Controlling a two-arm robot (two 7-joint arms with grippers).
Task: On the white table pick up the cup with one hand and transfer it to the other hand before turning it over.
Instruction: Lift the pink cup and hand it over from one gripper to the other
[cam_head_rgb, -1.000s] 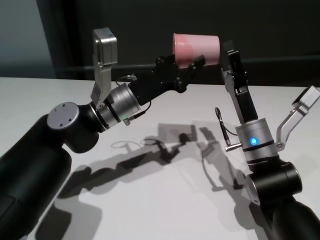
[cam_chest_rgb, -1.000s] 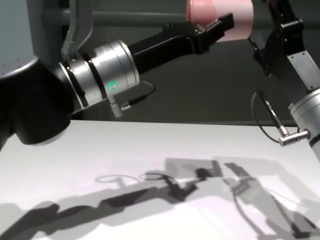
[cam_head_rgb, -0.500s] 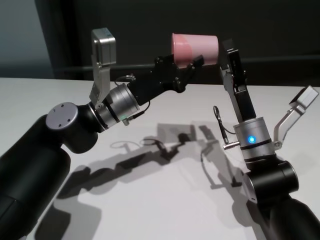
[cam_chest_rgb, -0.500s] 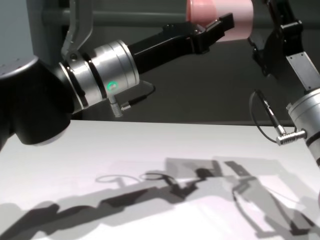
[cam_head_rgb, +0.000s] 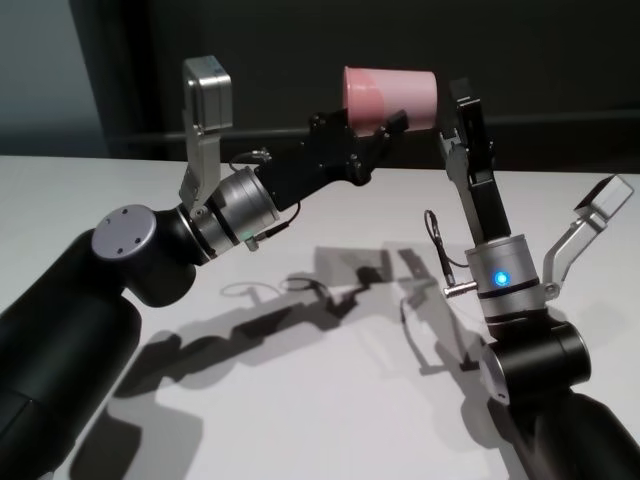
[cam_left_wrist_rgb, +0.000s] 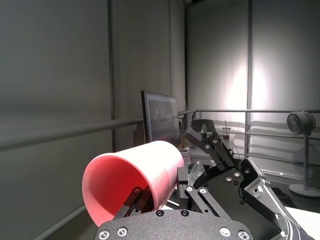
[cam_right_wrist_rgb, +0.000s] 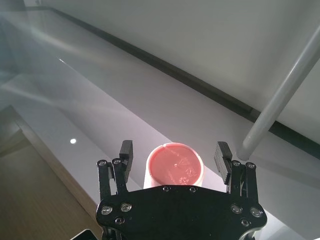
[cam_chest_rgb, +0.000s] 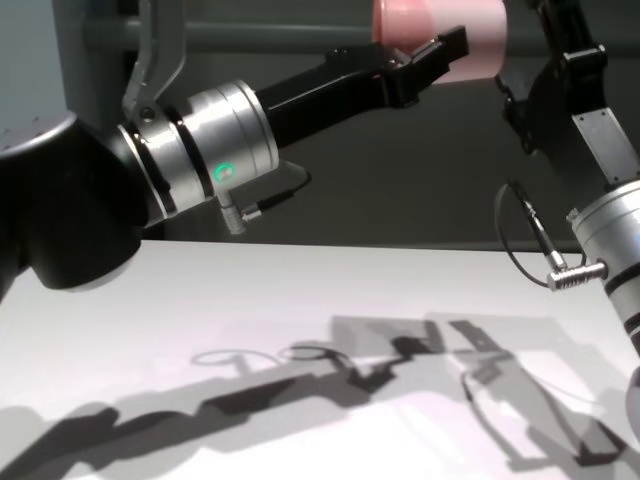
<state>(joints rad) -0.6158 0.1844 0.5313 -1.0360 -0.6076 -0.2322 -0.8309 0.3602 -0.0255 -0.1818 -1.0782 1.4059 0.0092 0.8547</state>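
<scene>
Looking past the white worktop (cam_head_rgb: 330, 400) up to where the action is: the left hand (cam_head_rgb: 372, 132) grips the pink tumbler (cam_head_rgb: 392, 96) on its side, high in the air. The right hand (cam_right_wrist_rgb: 173, 160) sits spread wide just short of the base end, fingers (cam_right_wrist_rgb: 126, 155) not touching yet. I'd say close the right squarely on the walls before the left lets go. Glossy tapered plastic, no handle, probably slippery.
</scene>
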